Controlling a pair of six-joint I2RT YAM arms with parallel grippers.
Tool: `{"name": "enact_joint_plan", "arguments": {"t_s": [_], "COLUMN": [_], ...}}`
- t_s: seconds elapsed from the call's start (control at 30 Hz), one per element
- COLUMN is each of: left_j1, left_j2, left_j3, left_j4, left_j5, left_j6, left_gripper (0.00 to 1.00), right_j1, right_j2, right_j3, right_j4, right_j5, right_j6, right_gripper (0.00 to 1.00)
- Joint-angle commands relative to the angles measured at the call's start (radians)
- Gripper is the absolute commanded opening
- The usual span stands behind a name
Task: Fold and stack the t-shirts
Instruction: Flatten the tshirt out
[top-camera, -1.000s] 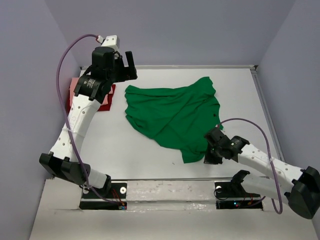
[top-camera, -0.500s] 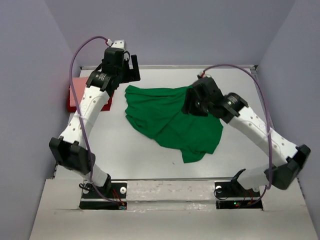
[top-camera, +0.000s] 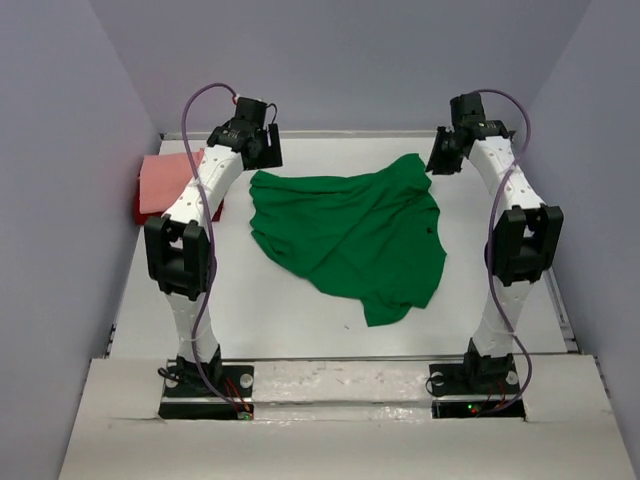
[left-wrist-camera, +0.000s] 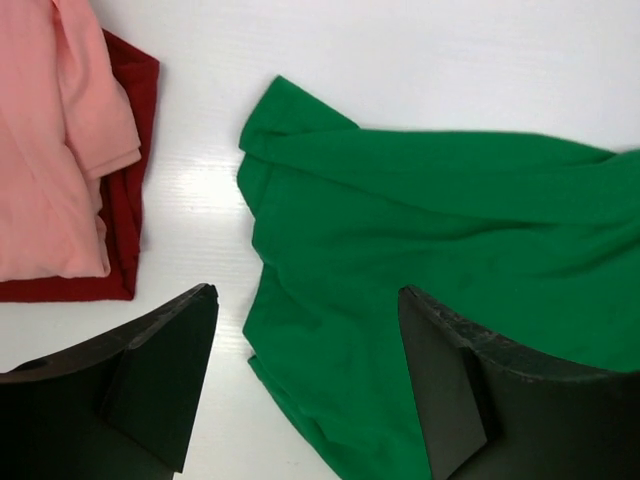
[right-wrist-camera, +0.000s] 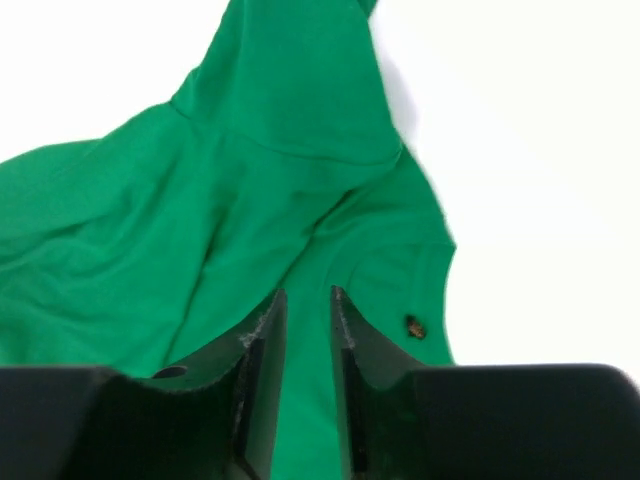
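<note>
A bright green t-shirt (top-camera: 345, 235) lies crumpled and spread across the middle of the table. My left gripper (top-camera: 268, 150) hovers over its far left corner, jaws wide apart and empty. In the left wrist view that corner (left-wrist-camera: 300, 130) lies between and beyond the gripper (left-wrist-camera: 305, 295). A salmon pink t-shirt (top-camera: 163, 180) (left-wrist-camera: 40, 150) lies folded on a dark red one (left-wrist-camera: 125, 200) at the far left. My right gripper (top-camera: 440, 158) hangs above the green shirt's far right corner (right-wrist-camera: 290, 90). Its jaws stand a narrow slit apart (right-wrist-camera: 306, 295) with nothing between them.
Lavender walls close in the table (top-camera: 300, 320) on the left, back and right. A raised rail (top-camera: 530, 210) runs along the right edge. A small dark speck (right-wrist-camera: 413, 327) sits on the green cloth near its right hem.
The right arm swung from the green shirt's near hem up to its far right corner, and its jaws came apart. The left arm stretched farther out, uncovering the pink shirt.
</note>
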Motion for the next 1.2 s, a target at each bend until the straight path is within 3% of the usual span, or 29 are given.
{"name": "enact_joint_plan", "arguments": {"t_s": [0.0, 0.13, 0.33, 0.57, 0.8, 1.17], "left_j1": [0.046, 0.063, 0.084, 0.096, 0.098, 0.119], "left_j2": [0.023, 0.084, 0.205, 0.289, 0.359, 0.467], "left_j3": [0.114, 0.182, 0.318, 0.325, 0.303, 0.4], "left_j4": [0.011, -0.017, -0.095, -0.106, -0.081, -0.081], "left_j5": [0.041, 0.056, 0.094, 0.131, 0.148, 0.137], "left_j6": [0.002, 0.005, 0.008, 0.005, -0.015, -0.037], "left_gripper": [0.82, 0.84, 0.91, 0.91, 0.92, 0.91], "right_j1": [-0.014, -0.06, -0.089, -0.089, -0.089, -0.089], "right_j2": [0.131, 0.294, 0.349, 0.326, 0.191, 0.109], "right_j3": [0.249, 0.447, 0.505, 0.46, 0.381, 0.346], "right_j4": [-0.087, -0.196, -0.186, -0.159, -0.116, -0.109], "right_j5": [-0.085, -0.19, -0.231, -0.232, -0.234, -0.258], "right_j6": [-0.161, -0.201, -0.157, -0.169, -0.177, -0.174], "right_gripper": [0.34, 0.45, 0.55, 0.56, 0.56, 0.56]}}
